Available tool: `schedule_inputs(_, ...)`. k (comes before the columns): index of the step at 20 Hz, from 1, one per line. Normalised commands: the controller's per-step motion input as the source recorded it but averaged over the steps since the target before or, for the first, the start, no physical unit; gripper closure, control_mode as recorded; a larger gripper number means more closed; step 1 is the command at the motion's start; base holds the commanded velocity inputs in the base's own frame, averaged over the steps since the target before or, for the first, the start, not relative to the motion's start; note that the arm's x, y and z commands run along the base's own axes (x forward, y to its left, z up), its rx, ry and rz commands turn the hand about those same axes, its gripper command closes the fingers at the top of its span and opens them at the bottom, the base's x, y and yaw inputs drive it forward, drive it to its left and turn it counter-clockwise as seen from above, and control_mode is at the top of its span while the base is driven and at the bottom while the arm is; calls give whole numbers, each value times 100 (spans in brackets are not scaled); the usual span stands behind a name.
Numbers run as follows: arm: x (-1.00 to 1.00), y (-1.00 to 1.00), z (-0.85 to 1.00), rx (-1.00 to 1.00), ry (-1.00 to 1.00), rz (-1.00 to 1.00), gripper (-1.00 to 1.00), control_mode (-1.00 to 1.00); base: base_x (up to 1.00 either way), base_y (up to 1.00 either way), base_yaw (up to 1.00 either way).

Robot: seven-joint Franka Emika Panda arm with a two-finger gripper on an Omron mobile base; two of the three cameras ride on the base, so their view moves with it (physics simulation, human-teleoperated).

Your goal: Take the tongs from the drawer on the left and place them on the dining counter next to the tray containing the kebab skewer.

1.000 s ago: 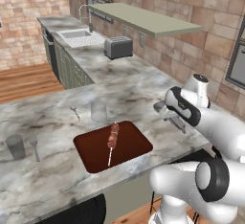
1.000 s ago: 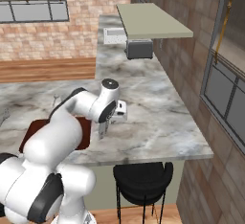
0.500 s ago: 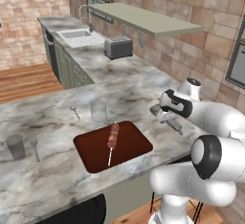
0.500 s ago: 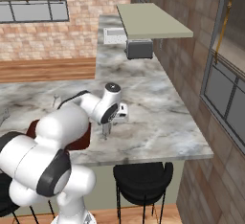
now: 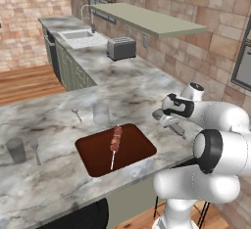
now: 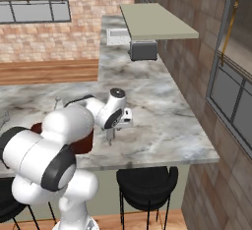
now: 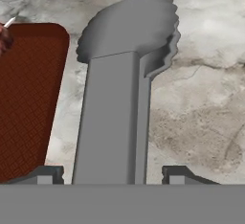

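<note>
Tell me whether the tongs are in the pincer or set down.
In the pincer: tongs rise between its fingertips over the dining counter.

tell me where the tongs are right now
The tongs sit between the pincer's fingertips in the hand view, over the marble counter, just right of the brown tray.

From my gripper [image 5: 169,121]: bare dining counter [image 5: 147,88] toward 12 o'clock; tray [image 5: 132,152] blocks 9; glass [image 5: 101,114] beyond.
</note>
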Motion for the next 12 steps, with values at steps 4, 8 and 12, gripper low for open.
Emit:
schedule_inputs(4, 16, 10, -12, 5, -4, 0, 100, -100, 0, 0, 0)
schedule_inputs(8, 42, 31, -4, 4, -7, 0, 100, -100, 0, 0, 0)
schedule_inputs(12, 4, 4, -4, 3, 0, 0, 100, -100, 0, 0, 0)
